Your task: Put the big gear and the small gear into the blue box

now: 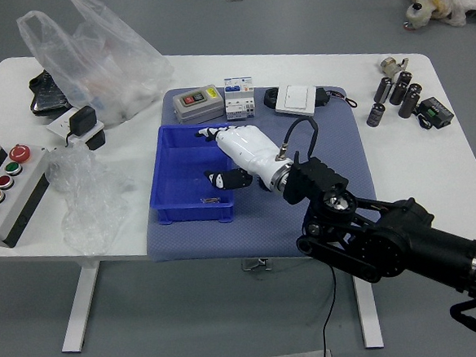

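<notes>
While the right hand (244, 151) reaches over the blue box's (191, 170) right wall, fingers spread open, the box floor stretches leftward from the fingertips! Beneath the hand, just outside that wall, a mostly hidden gear (263, 184) peeks out on the mat (305, 210); a grey case (198, 105) sits close behind the far edge.

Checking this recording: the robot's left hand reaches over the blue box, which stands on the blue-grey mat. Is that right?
Not quite: it is the right hand, its arm coming in from the right in the head view. The blue box does stand on the blue-grey mat.
</notes>
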Action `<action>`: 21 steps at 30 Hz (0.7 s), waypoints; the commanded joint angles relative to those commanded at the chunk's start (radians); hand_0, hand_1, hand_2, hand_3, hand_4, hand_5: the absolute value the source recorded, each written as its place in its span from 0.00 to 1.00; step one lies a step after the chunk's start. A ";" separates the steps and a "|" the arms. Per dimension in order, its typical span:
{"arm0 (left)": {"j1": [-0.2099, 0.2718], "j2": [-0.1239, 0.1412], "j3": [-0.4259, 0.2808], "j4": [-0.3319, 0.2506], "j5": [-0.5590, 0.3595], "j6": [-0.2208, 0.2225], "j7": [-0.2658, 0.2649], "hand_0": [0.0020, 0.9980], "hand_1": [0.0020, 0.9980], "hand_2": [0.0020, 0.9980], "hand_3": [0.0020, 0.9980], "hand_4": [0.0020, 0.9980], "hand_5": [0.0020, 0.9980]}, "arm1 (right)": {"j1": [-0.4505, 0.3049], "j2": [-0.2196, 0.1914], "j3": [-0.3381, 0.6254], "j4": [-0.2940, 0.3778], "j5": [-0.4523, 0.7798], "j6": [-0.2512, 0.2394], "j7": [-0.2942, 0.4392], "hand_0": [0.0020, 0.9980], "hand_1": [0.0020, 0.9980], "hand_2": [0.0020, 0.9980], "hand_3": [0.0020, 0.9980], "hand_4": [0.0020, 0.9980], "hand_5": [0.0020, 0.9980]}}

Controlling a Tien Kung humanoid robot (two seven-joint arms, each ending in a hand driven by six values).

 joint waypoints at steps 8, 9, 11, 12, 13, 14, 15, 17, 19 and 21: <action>0.001 -0.001 -0.001 0.000 0.001 0.000 -0.002 0.62 0.51 0.53 0.64 0.68 0.36 | -0.065 -0.036 0.102 0.060 0.002 -0.023 -0.029 0.69 0.87 1.00 1.00 0.83 0.28; 0.002 -0.001 -0.001 0.000 0.000 0.000 -0.002 0.62 0.51 0.53 0.64 0.68 0.36 | -0.078 -0.045 0.123 0.073 -0.002 -0.020 -0.043 0.69 0.87 1.00 1.00 0.83 0.28; 0.004 -0.003 -0.003 0.000 0.000 0.000 -0.002 0.62 0.51 0.53 0.64 0.68 0.36 | -0.113 -0.075 0.172 0.103 -0.027 0.005 -0.084 0.69 0.87 1.00 1.00 0.83 0.28; 0.006 -0.003 -0.004 0.000 0.000 0.001 -0.001 0.62 0.51 0.53 0.64 0.68 0.36 | -0.126 -0.088 0.194 0.112 -0.037 0.016 -0.104 0.69 0.87 1.00 1.00 0.83 0.28; 0.008 -0.003 -0.007 0.000 0.002 0.001 0.000 0.62 0.51 0.53 0.64 0.68 0.36 | -0.142 -0.104 0.224 0.123 -0.051 0.032 -0.133 0.65 0.85 0.98 1.00 0.84 0.28; 0.008 -0.003 -0.009 0.000 0.003 0.002 0.001 0.62 0.51 0.53 0.64 0.68 0.36 | -0.149 -0.112 0.239 0.127 -0.056 0.040 -0.149 0.65 0.85 0.98 1.00 0.84 0.28; 0.009 -0.002 -0.011 0.000 0.006 0.002 0.002 0.62 0.51 0.53 0.64 0.68 0.36 | -0.159 -0.121 0.257 0.131 -0.062 0.054 -0.173 0.65 0.85 0.98 1.00 0.84 0.28; 0.009 -0.002 -0.012 0.000 0.007 0.002 0.001 0.62 0.51 0.53 0.64 0.68 0.36 | -0.170 -0.126 0.267 0.132 -0.067 0.071 -0.205 0.65 0.85 0.98 1.00 0.84 0.28; 0.006 -0.002 -0.009 0.000 0.006 0.002 -0.001 0.62 0.51 0.53 0.64 0.67 0.36 | -0.177 -0.122 0.259 0.123 -0.065 0.083 -0.223 0.63 0.85 0.99 1.00 0.85 0.27; 0.003 -0.002 -0.005 0.000 0.004 0.002 -0.004 0.62 0.51 0.53 0.64 0.67 0.36 | -0.177 -0.114 0.243 0.106 -0.059 0.093 -0.230 0.63 0.85 0.99 1.00 0.85 0.27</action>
